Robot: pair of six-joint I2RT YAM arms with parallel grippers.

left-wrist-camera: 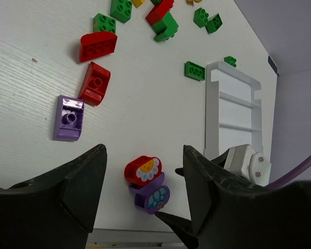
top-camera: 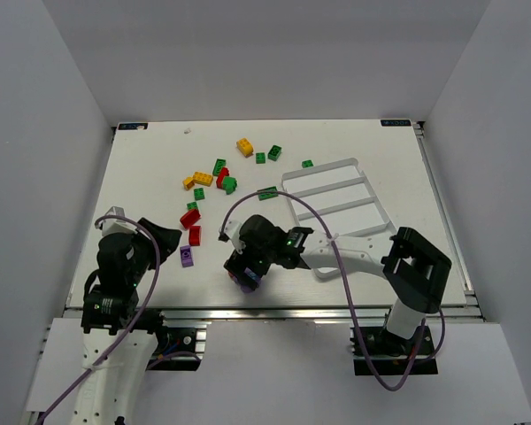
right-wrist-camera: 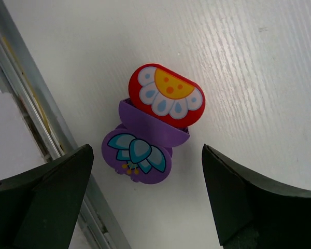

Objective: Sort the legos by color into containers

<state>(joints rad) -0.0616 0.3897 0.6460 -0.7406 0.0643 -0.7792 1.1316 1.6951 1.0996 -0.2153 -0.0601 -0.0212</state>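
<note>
A red flower-print brick [right-wrist-camera: 166, 96] and a purple flower-print brick [right-wrist-camera: 137, 155] lie joined near the table's front edge. They also show in the left wrist view: red [left-wrist-camera: 143, 168], purple [left-wrist-camera: 153, 197]. My right gripper [top-camera: 246, 276] [right-wrist-camera: 146, 148] is open, straddling them from above, touching nothing. My left gripper [top-camera: 164, 237] [left-wrist-camera: 143, 153] is open and empty, to their left. A flat purple brick [left-wrist-camera: 69, 118] and two red bricks [left-wrist-camera: 98, 45] [left-wrist-camera: 95, 83] lie ahead of it. The white tray [top-camera: 332, 197] [left-wrist-camera: 213, 104] lies at the right; no brick shows in it.
Green, yellow and red bricks lie scattered at the table's middle back, among them a yellow one [top-camera: 244, 146], a green one [top-camera: 267, 193] by the tray's left wall and another [top-camera: 307, 164] at its far corner. The table's metal front rail [right-wrist-camera: 26, 88] runs close in front of the flower bricks.
</note>
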